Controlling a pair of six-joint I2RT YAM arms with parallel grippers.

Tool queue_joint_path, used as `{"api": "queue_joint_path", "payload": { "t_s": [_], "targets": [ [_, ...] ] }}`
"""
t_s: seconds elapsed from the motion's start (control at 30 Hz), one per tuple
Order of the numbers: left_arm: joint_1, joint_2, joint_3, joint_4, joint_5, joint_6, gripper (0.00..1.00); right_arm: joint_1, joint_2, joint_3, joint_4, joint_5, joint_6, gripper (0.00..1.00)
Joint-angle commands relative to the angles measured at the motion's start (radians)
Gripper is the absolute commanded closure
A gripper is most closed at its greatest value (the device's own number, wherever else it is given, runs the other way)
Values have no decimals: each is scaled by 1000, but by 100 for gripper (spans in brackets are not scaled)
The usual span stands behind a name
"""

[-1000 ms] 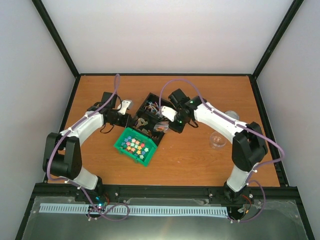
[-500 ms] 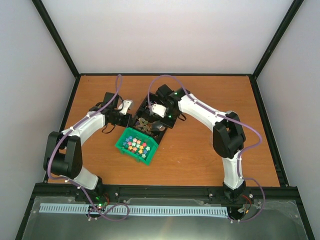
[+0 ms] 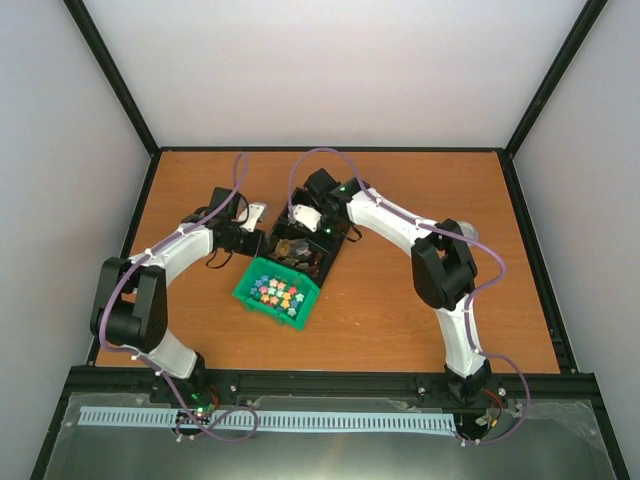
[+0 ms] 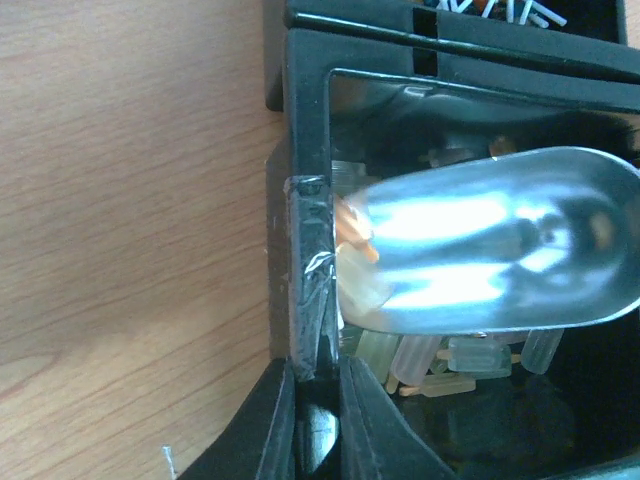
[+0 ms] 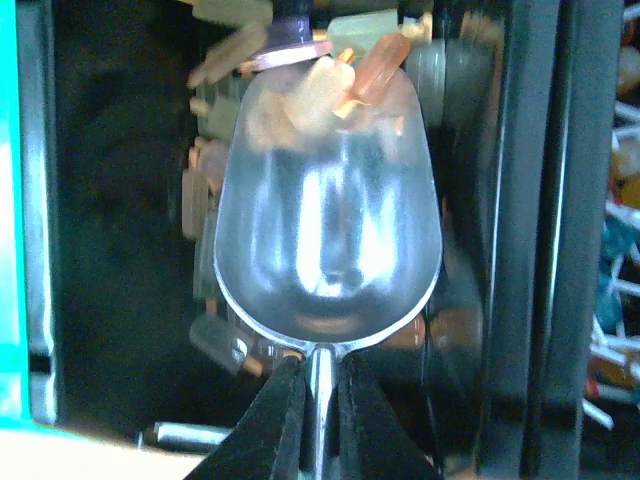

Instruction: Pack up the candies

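Right gripper (image 5: 318,378) pinched tight on the handle of the metal scoop (image 5: 325,190), its bowl down in the black box (image 4: 305,130), a few pale and orange candies (image 5: 340,75) at the lip. Left gripper (image 4: 318,385) clamps the box wall. Early going, by my reading: scooping under way, nothing packed in sight. Only the top view shows the whole green tray (image 3: 262,309); only the wrist views show the candies plainly.

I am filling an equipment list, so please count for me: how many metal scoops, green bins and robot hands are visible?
Metal scoop: 1
Green bin: 1
Robot hands: 2, the left hand and the right hand
Total: 4
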Motion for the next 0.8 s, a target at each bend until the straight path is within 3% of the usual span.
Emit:
{"api": "queue_joint_path", "payload": {
  "t_s": [0.0, 0.27, 0.47, 0.77],
  "targets": [
    [-32, 5, 28, 59, 133, 36, 99, 5, 22, -107, 211, -29, 52, 97],
    [-16, 62, 58, 31, 132, 31, 99, 0, -171, -459, 632, -122, 53, 97],
    [45, 95, 83, 29, 149, 3, 99, -61, -308, -661, 850, -207, 79, 97],
    [78, 115, 85, 33, 145, -3, 99, -107, -403, -788, 967, -267, 70, 97]
  ]
}}
